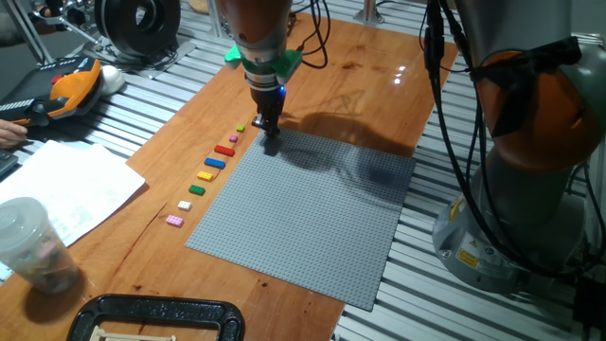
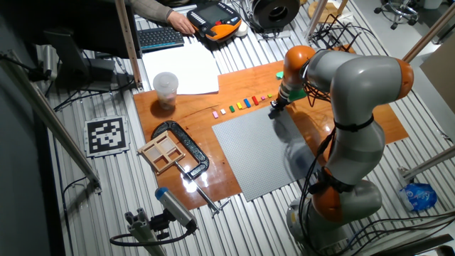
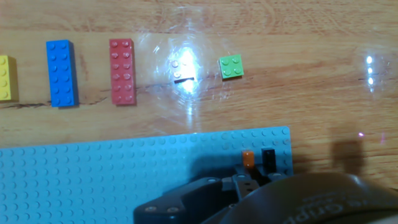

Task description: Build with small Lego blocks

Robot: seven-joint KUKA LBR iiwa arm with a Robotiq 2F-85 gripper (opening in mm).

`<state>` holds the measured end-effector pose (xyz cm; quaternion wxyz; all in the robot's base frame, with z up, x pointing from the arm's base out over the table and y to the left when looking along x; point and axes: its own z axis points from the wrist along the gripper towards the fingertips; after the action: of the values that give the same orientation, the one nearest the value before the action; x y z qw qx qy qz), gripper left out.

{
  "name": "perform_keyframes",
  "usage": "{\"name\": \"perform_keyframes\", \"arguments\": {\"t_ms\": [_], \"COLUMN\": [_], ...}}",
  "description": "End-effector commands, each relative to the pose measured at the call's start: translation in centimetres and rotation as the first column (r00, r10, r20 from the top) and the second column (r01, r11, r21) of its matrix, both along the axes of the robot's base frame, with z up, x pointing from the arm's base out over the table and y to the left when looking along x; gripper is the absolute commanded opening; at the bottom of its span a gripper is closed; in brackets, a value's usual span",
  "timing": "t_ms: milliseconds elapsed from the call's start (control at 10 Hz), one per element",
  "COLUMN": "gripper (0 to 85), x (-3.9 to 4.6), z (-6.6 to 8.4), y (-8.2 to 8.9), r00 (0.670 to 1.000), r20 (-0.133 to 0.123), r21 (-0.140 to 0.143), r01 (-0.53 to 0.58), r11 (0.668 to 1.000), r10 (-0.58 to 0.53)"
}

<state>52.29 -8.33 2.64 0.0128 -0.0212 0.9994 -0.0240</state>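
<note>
My gripper (image 1: 270,142) reaches down to the far left corner of the grey baseplate (image 1: 312,218). Its fingers look close together, but I cannot tell whether they grip anything. In the hand view an orange block (image 3: 248,159) and a dark block (image 3: 268,158) show over the baseplate (image 3: 124,177) corner, right at my gripper (image 3: 256,177). The other small Lego blocks lie in a row on the wood beside the plate: pink (image 1: 174,220), white (image 1: 185,205), green (image 1: 196,189), yellow (image 1: 204,175), blue (image 1: 214,163), red (image 1: 224,150). Up close I see blue (image 3: 62,73), red (image 3: 122,71) and a small green one (image 3: 231,66).
A plastic cup (image 1: 28,244) and white paper (image 1: 66,189) lie at the left of the wooden board. A black clamp (image 1: 156,317) lies flat at the board's near edge. A wooden tray (image 2: 162,151) and a keyboard (image 2: 160,37) show in the other fixed view.
</note>
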Motion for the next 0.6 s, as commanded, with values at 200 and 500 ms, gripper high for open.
{"name": "perform_keyframes", "arguments": {"t_ms": [200,500], "gripper": [0.0,0.0], "x": [0.36,0.63], "z": [-0.15,-0.18], "y": [0.13,0.05], "r00": [1.0,1.0], "r20": [0.006,0.005], "r21": [-0.001,0.0], "r01": [0.001,-0.002], "r11": [1.0,1.0], "r10": [-0.001,0.002]}}
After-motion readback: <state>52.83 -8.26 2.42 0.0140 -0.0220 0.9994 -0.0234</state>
